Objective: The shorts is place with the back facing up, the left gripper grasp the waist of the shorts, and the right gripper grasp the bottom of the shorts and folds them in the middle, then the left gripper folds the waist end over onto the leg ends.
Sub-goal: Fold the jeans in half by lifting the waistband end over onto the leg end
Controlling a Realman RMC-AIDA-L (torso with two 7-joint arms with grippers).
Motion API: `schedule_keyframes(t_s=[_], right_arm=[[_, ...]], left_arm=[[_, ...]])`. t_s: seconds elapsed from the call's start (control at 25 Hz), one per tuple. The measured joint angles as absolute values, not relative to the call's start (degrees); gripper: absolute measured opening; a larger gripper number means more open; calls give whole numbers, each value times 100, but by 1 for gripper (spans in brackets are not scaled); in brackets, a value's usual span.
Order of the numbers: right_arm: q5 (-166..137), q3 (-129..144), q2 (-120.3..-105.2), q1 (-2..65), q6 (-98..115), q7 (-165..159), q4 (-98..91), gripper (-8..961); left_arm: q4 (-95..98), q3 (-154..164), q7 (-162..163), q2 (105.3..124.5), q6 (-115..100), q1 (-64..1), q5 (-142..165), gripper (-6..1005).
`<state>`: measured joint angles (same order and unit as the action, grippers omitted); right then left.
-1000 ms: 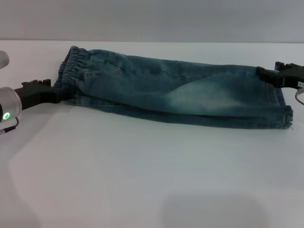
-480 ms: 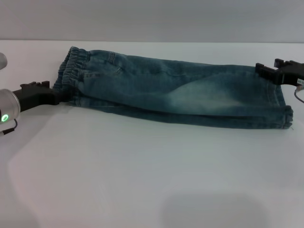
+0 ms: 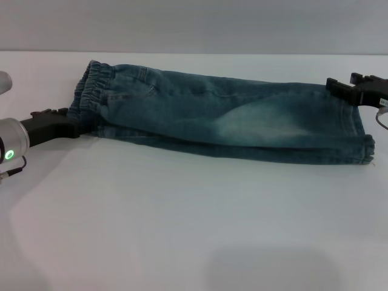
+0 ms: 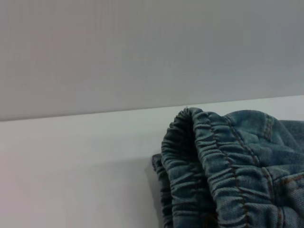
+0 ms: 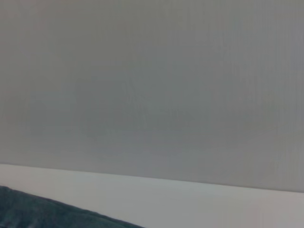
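Left tool [image 3: 70, 125], a black claw touching the gathered elastic waist [image 3: 91, 91] of the blue denim shorts [image 3: 230, 121] lying across the white desk [image 3: 182, 230], grip impossible to tell, should pinch every layer before sweeping right onto the stitched leg hems [image 3: 365, 145], near the spread-open black right tool [image 3: 343, 83].

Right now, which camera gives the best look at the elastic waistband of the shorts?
The left wrist view: the waistband fills its foreground, gathers and stitching clear. The head view shows it smaller, at the shorts' end nearest the left pincer. The right wrist view shows only a denim edge.
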<state>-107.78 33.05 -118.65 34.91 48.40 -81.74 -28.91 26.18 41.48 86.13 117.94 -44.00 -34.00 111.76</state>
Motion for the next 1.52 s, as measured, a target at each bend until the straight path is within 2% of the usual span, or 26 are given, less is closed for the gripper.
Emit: schedule_keyframes(t_s=[0.68, 0.92, 1.52], right_arm=[[-10775, 3300, -11856, 3534, 4799, -8105, -2856, 633], [-10775, 3263, -11860, 3526, 4798, -8103, -2856, 633], [-10775, 3251, -11866, 3512, 4793, -8103, -2834, 634]], left_arm=[[2659, 4184, 8635, 11780, -4733, -3403, 11171, 744], [2669, 4192, 8565, 11777, -4782, -3341, 11170, 522], [2732, 4160, 8555, 11783, -4991, -3267, 11170, 163]])
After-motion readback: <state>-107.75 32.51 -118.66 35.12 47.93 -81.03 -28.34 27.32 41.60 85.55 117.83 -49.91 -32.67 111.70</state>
